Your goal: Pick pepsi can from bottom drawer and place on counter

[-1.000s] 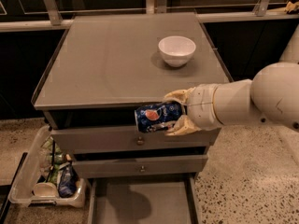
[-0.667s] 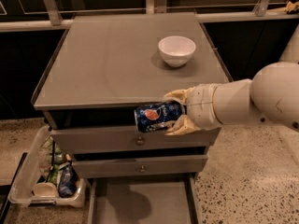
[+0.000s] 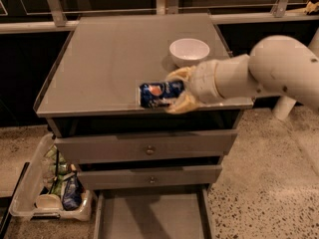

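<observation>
The pepsi can (image 3: 158, 94) lies sideways in my gripper (image 3: 174, 89), dark blue with its round logo facing the camera. The gripper is shut on it, one yellowish finger above and one below, and holds it over the front edge of the counter (image 3: 104, 59). My white arm reaches in from the right. The bottom drawer (image 3: 149, 218) is pulled open at the foot of the cabinet, and its grey floor shows nothing on it.
A white bowl (image 3: 189, 51) stands on the counter just behind the gripper. Two closed drawer fronts with round knobs (image 3: 149, 150) sit below the counter. A clear bin (image 3: 50, 188) with bottles and packets stands on the floor at the left.
The gripper has moved the can from in front of the counter to over the counter's front edge.
</observation>
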